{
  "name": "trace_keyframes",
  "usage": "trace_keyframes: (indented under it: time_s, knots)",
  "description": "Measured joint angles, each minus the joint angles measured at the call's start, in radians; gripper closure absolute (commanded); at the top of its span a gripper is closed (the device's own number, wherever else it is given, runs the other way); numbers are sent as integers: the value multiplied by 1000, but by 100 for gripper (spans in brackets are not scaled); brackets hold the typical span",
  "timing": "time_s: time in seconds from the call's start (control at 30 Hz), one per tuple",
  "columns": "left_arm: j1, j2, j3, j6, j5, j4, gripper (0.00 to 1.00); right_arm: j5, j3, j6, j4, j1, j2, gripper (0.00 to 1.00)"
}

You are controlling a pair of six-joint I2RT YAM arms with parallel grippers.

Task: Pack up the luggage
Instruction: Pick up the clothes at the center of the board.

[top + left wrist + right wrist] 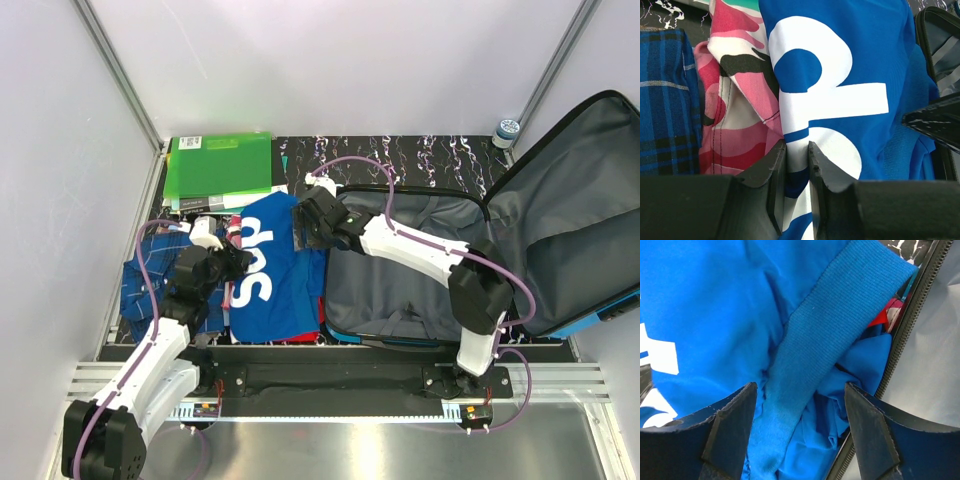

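Closest in, the left gripper (797,150) is pinching a fold of the blue shirt (855,60) with the white lettering. Its fingers are standing narrow, with only a thin strip of cloth between them. That bite is looking shallow to me. A pull toward the case could be sliding the fabric out, or dragging along the pink camouflage garment (735,125) that is lying tucked against the shirt's edge. A blue plaid cloth (665,110) is lying just beside that and could be getting carried along too.

Further over, the right gripper (799,390) is hovering with its fingers spread wide, straddling the shirt's ribbed band (840,320) without closing on it. Until it is gripping, the shirt is hanging on one hold only, so a lift would likely be leaving the far side sagging. The zipper edge (905,335) is running just beside that band. Loose cloth could be snagging there, or draping over the rim rather than dropping inside.

Beyond both, the luggage (385,295) is lying open on the right, grey lining up and lid (570,190) leaning back, with the right arm (420,250) reaching across it. The two grippers are working near each other over the shirt, so a careless move risks a knock. Green folders (220,165) are sitting at the back, apart.
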Motion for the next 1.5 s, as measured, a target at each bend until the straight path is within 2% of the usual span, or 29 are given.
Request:
trace_keyframes:
  time_s: [0.1, 0.17, 0.3, 0.37, 0.43, 0.47, 0.5, 0.53, 0.57, 0.63, 0.67, 0.8, 1.07, 1.33, 1.5]
  knots:
    - [0, -3, 0, 1, 0, -1, 99, 17, 30, 8, -24, 1, 28, 26]
    - [0, -6, 0, 2, 0, -1, 99, 23, 42, 10, -35, 2, 43, 33]
    - [0, -6, 0, 3, 0, -3, 99, 26, 53, 16, -42, 2, 69, 39]
    - [0, -6, 0, 3, 0, -3, 96, 26, 57, 18, -42, 2, 77, 42]
    - [0, -7, 0, 4, 0, -4, 91, 25, 63, 18, -47, 2, 83, 53]
    - [0, -8, 0, 3, 0, -5, 81, 25, 66, 16, -50, 2, 88, 57]
    - [0, -9, 0, 3, 0, -6, 76, 24, 68, 14, -52, 2, 94, 64]
    - [0, -13, 0, 3, 0, -10, 70, 24, 68, 14, -56, 2, 103, 77]
    - [0, -16, 0, 3, 1, -13, 57, 21, 68, 11, -56, 2, 111, 85]
    - [0, -21, 0, 6, 2, -17, 44, 16, 70, 7, -57, 2, 125, 100]
    - [0, -26, 0, 6, 3, -20, 37, 14, 70, 6, -58, 2, 129, 100]
    - [-2, -43, 0, 5, 3, -39, 27, 11, 69, 7, -64, 2, 119, 100]
    - [-4, -58, 0, 2, -33, -73, 27, 17, 39, 7, -74, 0, 16, 100]
    - [-4, -71, 0, -3, -62, -98, 56, 15, 9, 11, -74, -12, 6, 100]
    - [-4, -71, -7, -8, -23, -61, 60, 15, 9, 11, -72, -12, 6, 100]
